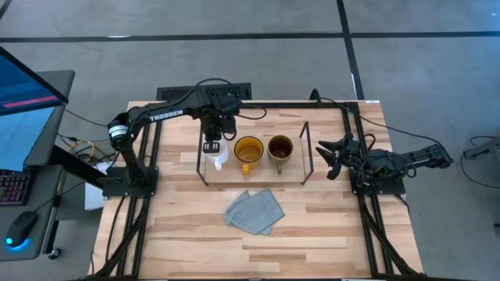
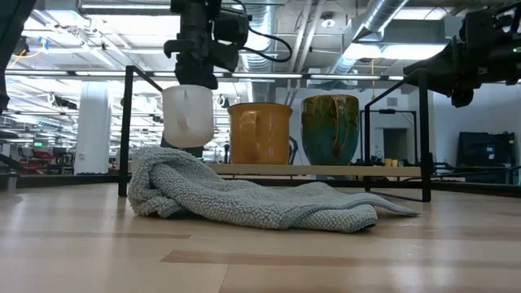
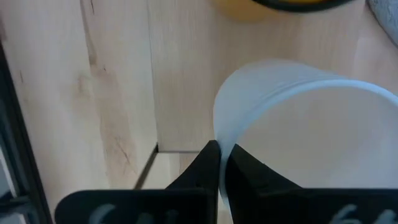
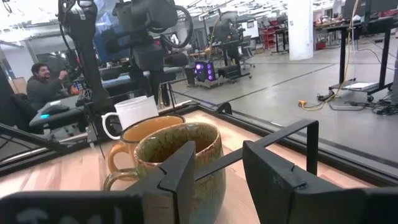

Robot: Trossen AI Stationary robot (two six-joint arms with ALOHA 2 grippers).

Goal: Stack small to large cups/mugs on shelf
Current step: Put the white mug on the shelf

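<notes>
A small white mug [image 2: 187, 114] hangs in my left gripper [image 1: 212, 145] above the left end of the shelf [image 1: 234, 173]. A yellow-amber mug [image 1: 248, 150] and an olive-brown mug [image 1: 280, 147] stand upright side by side on the shelf's board [image 2: 366, 170], in its middle and toward its right. My right gripper [image 1: 330, 156] is open and empty, just outside the shelf's right wire end. Its wrist view looks along the row of mugs [image 4: 186, 155]. My left gripper holds the white mug by its rim wall [image 3: 224, 146], one finger [image 3: 249, 174] inside the mug and the other [image 3: 205, 165] outside. The fingers come from above, pointing down. The mug hangs about upright, its bottom [image 2: 187, 143] clear of the shelf board.
A grey-blue cloth [image 1: 254, 211] lies crumpled on the tabletop just in front of the shelf. The shelf's black wire ends [image 2: 423, 130] rise at both sides. Black rails [image 1: 367, 218] run along the table's left and right edges.
</notes>
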